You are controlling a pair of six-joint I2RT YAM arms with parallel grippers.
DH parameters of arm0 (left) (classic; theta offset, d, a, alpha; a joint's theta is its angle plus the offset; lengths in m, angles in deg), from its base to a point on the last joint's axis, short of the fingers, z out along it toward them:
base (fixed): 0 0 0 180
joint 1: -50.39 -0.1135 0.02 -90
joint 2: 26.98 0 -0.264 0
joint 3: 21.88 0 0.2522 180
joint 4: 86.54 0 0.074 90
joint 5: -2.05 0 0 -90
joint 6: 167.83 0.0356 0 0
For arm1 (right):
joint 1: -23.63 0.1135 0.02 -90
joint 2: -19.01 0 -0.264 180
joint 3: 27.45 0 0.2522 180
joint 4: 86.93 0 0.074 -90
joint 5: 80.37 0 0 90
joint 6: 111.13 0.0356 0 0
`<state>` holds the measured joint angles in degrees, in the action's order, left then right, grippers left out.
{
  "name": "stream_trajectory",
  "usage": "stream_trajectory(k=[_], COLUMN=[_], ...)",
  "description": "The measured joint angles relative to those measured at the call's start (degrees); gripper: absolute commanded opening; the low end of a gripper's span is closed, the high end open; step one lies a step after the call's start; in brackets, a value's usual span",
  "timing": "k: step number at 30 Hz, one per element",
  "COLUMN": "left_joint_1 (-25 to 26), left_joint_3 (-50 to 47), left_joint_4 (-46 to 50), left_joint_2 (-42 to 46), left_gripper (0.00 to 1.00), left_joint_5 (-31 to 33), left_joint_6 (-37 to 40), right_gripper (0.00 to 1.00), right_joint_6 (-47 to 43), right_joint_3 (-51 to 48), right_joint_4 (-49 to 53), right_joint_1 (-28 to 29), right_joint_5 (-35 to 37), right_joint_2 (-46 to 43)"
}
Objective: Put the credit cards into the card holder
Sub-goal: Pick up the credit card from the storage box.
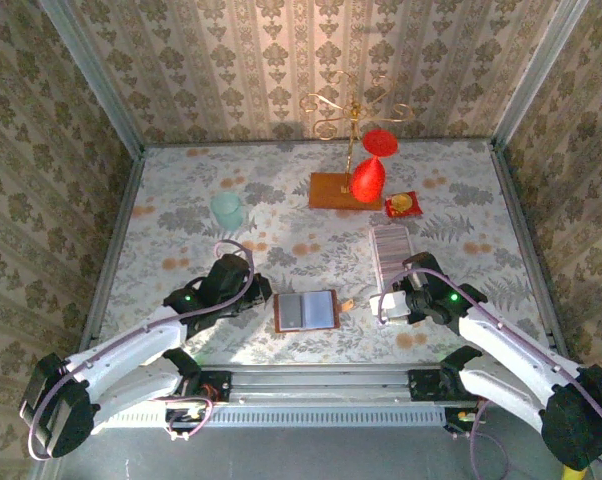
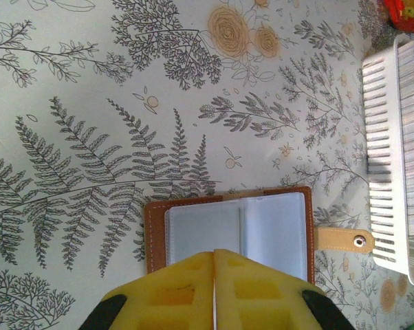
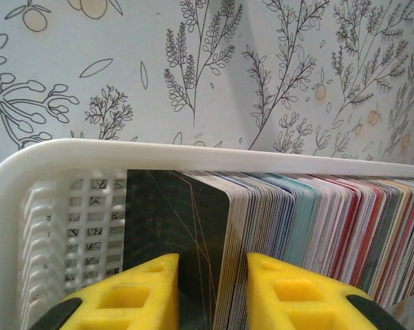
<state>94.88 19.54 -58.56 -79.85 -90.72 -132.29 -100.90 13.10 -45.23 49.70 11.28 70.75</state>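
Left gripper (image 2: 214,256), seen from its own wrist camera, had its yellow fingers (image 2: 172,292) pressed flat together with nothing between them. Its tips hung over the near edge of the card holder (image 2: 227,230). We found that orange-brown wallet lying open on the flower-patterned table (image 1: 181,225), grey pockets facing up and its snap strap (image 2: 341,239) pointing toward the white tray (image 2: 382,137). From above, the holder sat between the two arms.

At the tray's near end, the right gripper (image 3: 212,265) stood over the credit cards (image 3: 317,227), which were packed on edge in a long row. Its fingers were set apart, one on each side of a dark card (image 3: 176,227) at the front of the row and a few pale ones behind it. We could not tell whether they had clamped onto those cards or merely straddled them.
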Motion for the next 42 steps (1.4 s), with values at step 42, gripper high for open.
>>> stream_trajectory(k=[42], left_joint_1=[4.68], left_joint_3=[0.02], left_joint_4=[0.61], left_joint_2=[-2.16], left_gripper=[0.03], left_joint_5=[3.32], left_joint_6=[-1.53], right_gripper=[0.11], right_joint_6=[3.26], right_joint_3=[0.28], right_joint_4=[5.27], right_joint_1=[0.00], right_joint_5=[0.44], right_joint_2=[-8.63])
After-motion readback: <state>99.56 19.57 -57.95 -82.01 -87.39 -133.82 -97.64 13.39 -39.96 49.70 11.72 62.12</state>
